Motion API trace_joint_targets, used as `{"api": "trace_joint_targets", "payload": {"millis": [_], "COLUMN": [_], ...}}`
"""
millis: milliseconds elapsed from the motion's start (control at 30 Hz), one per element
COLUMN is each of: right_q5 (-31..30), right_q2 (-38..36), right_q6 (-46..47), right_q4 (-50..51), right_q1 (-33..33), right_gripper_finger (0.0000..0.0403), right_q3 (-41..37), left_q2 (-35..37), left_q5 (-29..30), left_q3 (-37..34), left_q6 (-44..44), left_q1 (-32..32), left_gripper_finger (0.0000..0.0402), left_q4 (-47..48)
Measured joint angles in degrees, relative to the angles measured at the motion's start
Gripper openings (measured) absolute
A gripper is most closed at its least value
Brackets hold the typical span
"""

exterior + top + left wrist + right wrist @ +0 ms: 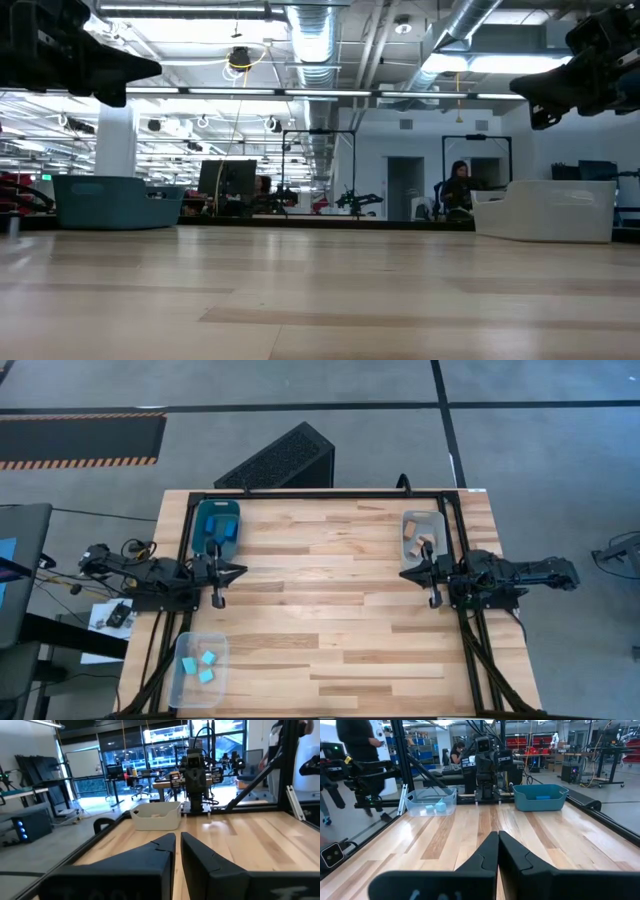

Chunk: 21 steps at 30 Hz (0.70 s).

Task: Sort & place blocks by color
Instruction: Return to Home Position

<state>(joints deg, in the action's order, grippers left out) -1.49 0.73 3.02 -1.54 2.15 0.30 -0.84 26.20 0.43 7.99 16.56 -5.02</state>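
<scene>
Both arms wait level above the table, facing each other. My left gripper [240, 569] [177, 840] hovers by the left edge, shut and empty. My right gripper [408, 572] [498, 837] hovers by the right edge, also shut and empty. Dark blue blocks [222, 530] [542, 797] lie in the teal bin [205, 510] at the far left. Tan blocks [418, 542] lie in the pale bin [440, 520] [156, 816] at the far right. Three light cyan blocks [203, 665] [436, 807] lie in the clear bin [182, 685] at the near left.
The wooden table [330, 610] is bare between the two arms. A black frame [320, 494] runs round its edges. A dark perforated box [280, 458] stands on the floor beyond the far edge. People [360, 750] [460, 185] are in the room behind.
</scene>
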Motion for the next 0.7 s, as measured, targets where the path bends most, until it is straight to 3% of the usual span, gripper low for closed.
{"api": "trace_joint_targets", "payload": {"millis": [700], "right_q5": [0.0], "right_q2": [0.0], "right_q6": [0.0], "right_q4": [-0.2], "right_q1": [0.0], "right_gripper_finger": [0.0026], "right_q3": [0.0], "left_q2": [0.0], "left_q5": [0.0], "left_q3": [0.0], "left_q6": [-1.7], "left_q1": [0.0], "left_gripper_finger": [0.0019], "left_q4": [0.0]}}
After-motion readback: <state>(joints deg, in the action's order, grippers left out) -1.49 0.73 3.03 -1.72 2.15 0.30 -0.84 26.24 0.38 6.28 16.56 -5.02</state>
